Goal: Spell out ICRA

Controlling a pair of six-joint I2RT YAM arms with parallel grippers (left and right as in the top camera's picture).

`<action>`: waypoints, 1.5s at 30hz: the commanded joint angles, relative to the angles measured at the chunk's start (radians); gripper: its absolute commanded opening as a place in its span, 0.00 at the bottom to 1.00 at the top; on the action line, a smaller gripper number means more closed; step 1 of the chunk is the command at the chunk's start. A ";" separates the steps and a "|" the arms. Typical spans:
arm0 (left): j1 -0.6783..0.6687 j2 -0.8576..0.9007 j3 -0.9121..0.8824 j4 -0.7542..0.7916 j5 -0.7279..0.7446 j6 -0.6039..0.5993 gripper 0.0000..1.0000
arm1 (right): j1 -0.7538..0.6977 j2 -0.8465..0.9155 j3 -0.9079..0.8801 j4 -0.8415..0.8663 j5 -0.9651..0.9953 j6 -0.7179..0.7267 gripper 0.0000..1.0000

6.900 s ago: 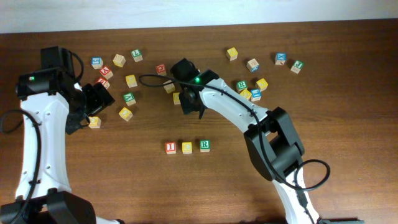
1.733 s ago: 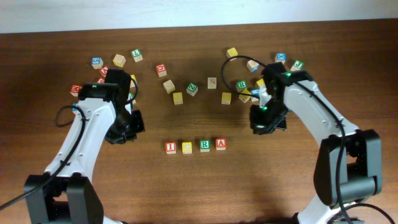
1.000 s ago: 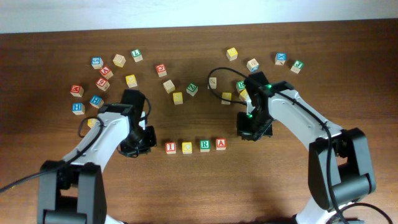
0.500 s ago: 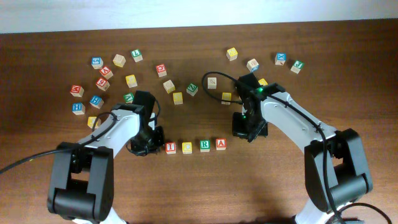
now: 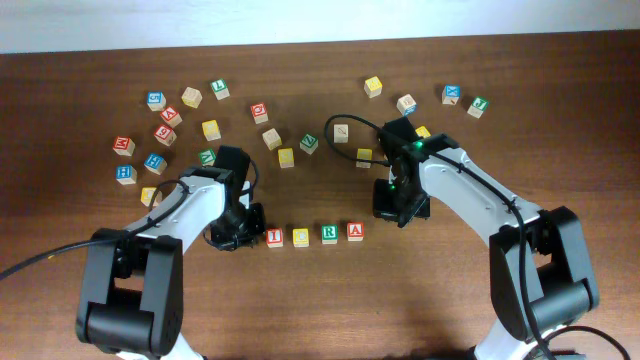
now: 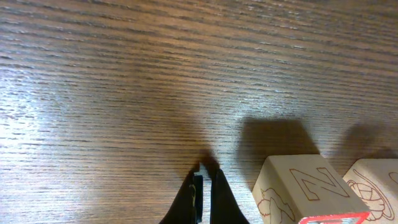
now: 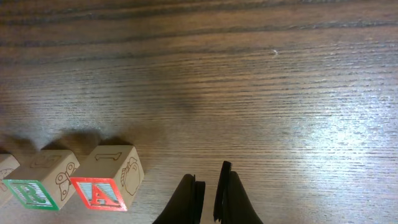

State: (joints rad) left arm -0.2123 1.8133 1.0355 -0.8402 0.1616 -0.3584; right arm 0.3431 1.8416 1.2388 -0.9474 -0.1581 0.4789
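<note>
Brown wooden table (image 5: 320, 300), ICRA cubes (image 5: 328, 234) in row

Toward the table's (image 5: 320, 310) front edge, a row reads ICRA: I cube (image 5: 274, 237), C cube (image 5: 301, 237), R cube (image 5: 329, 234), A cube (image 5: 355, 232)

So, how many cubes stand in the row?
4, side by side, from image left: red I cube, yellow C cube, green R cube, red A cube. None looks hidden.
</note>
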 commanded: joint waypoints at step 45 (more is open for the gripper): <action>-0.057 0.011 -0.010 0.034 -0.074 0.016 0.00 | 0.107 0.086 -0.042 0.104 -0.071 0.055 0.04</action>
State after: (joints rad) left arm -0.2783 1.8130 1.0348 -0.8181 0.1341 -0.3580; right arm 0.4320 1.9179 1.2190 -0.8478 -0.2127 0.5240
